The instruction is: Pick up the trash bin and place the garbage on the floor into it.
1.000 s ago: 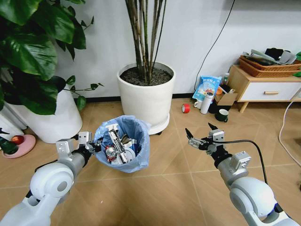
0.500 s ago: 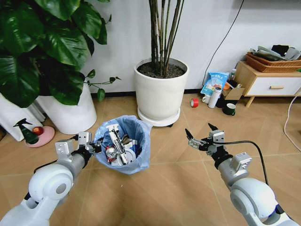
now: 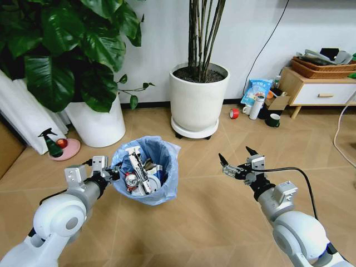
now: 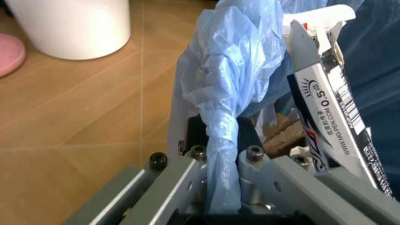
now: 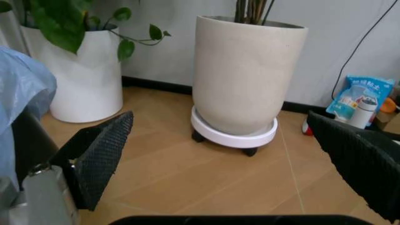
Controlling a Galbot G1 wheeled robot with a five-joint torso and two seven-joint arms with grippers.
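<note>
The trash bin [image 3: 146, 172], lined with a crinkly light-blue bag, hangs just above the floor [image 3: 194, 222] at my left front. My left gripper [image 3: 108, 173] is shut on its rim. In the left wrist view the left gripper [image 4: 222, 159] pinches the bag and rim [image 4: 231, 93]. Garbage [image 3: 138, 175] fills the bin, including a black-white tube wrapper [image 4: 325, 117]. My right gripper [image 3: 237, 161] hovers open to the right of the bin, with nothing between its fingers [image 5: 100, 154]. An edge of the bag [image 5: 22, 89] appears in the right wrist view.
Two big white plant pots [image 3: 199, 100] [image 3: 95, 122] stand against the wall ahead. A spray bottle on a pink dish [image 3: 54, 146] sits far left. At the back right are a wooden cabinet [image 3: 320, 92], a red tape roll [image 3: 234, 113], a bottle [image 3: 256, 107] and a mug [image 3: 272, 119].
The whole picture has shifted, so the camera has moved: pots and cabinet now sit farther off and more to the right. Both arms and the held bin keep their places.
</note>
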